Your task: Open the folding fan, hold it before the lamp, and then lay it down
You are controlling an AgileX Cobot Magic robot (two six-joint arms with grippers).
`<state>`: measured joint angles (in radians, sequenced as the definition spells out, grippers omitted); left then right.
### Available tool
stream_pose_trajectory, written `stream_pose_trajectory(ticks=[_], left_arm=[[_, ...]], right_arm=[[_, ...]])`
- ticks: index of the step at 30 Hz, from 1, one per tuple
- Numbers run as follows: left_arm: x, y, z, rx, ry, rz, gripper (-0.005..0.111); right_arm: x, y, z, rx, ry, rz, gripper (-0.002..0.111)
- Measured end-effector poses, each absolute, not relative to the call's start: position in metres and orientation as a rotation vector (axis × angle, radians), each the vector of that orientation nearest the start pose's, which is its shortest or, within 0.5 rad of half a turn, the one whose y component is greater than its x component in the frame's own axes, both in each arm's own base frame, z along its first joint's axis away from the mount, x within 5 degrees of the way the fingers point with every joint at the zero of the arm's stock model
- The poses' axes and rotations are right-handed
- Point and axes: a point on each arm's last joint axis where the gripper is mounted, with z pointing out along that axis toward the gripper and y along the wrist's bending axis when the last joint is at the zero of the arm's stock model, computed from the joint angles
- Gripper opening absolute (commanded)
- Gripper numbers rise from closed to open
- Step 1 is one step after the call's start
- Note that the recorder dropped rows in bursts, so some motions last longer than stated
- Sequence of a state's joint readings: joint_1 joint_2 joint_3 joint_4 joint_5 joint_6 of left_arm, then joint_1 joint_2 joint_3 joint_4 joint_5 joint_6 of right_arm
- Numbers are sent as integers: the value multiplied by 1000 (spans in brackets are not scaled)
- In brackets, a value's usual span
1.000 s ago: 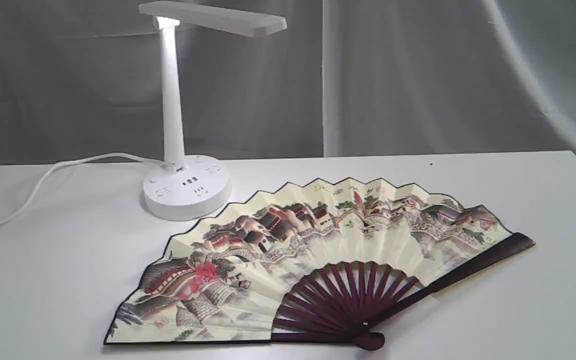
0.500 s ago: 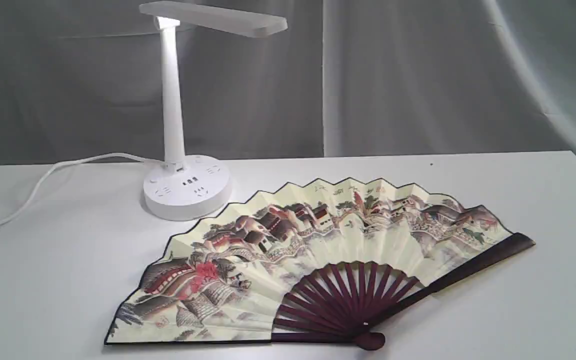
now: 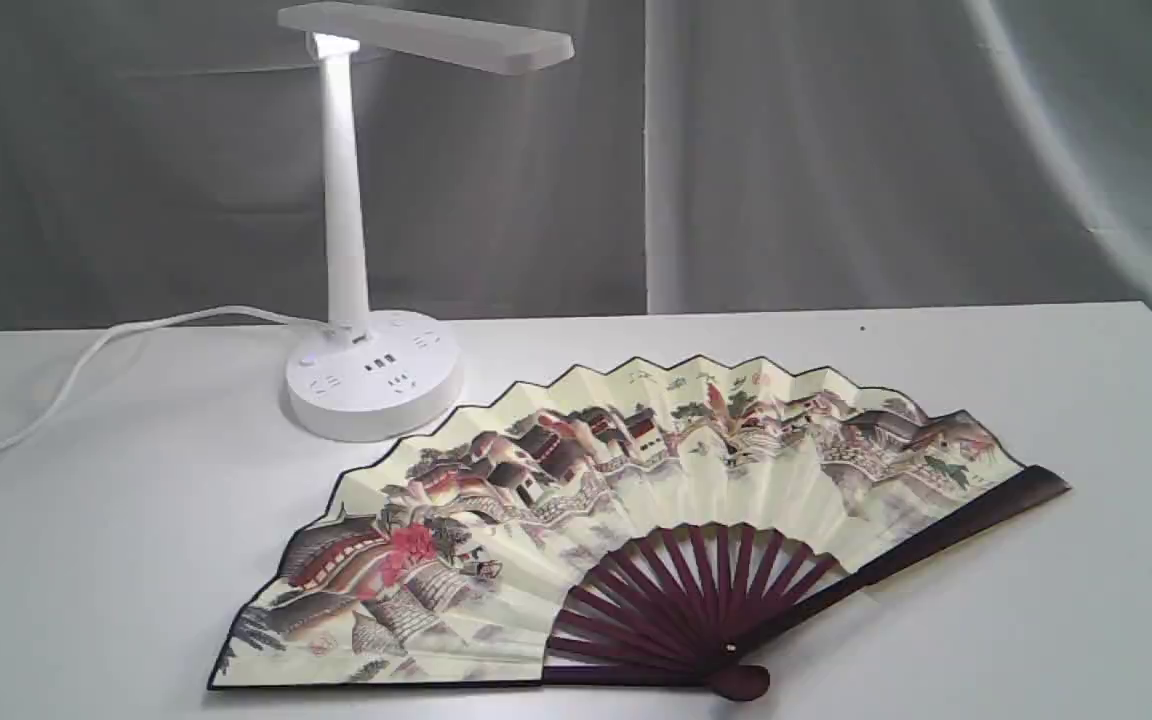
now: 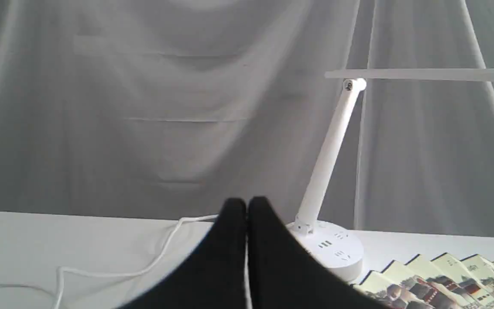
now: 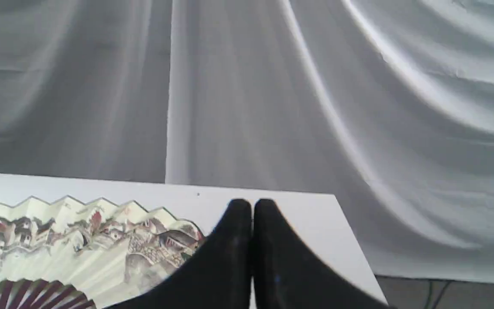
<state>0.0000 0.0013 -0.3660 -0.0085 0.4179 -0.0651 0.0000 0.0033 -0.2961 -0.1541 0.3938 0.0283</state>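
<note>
The folding fan [image 3: 626, 520] lies spread fully open and flat on the white table [image 3: 86, 560], painted side up, its maroon pivot toward the front edge. Parts of it show as the fan [image 4: 453, 279] and the fan [image 5: 71, 240] in the wrist views. The white lamp [image 3: 346, 230] stands upright behind the fan's left half, its round base just clear of the pleats. No arm appears in the exterior view. My left gripper [image 4: 247, 204] is shut and empty, held back from the lamp [image 4: 328, 163]. My right gripper [image 5: 252, 204] is shut and empty, off the fan's right end.
The lamp's white cord [image 3: 86, 365] trails left across the table, also seen as the cord [image 4: 114, 270]. Grey draped cloth [image 3: 836, 150] hangs behind. The table's right edge [image 5: 354, 244] drops off close beside the right gripper.
</note>
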Motion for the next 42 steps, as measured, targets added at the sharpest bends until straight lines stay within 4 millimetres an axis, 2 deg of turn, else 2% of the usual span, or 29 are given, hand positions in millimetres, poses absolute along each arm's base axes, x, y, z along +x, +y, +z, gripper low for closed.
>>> stream_pose_trajectory(ticks=[8,11,16,21,42], left_arm=[[43,0,252,-61,1578,-68,0],[49,0,238,-60,1557,-65,0],[56,0,208,-62,1577,-64,0],[56,0,199,-65,1650,-63,0],[56,0,197,-64,1672,-61,0]], right_arm=[[52,-3,220,-65,1641,-114,0],[56,-2,205,-61,1626,-89,0],[56,-1,199,-37,1647,-58,0],[56,-1,199,-31,1656,-51,0],[56,-1,199,-31,1656,-51,0]])
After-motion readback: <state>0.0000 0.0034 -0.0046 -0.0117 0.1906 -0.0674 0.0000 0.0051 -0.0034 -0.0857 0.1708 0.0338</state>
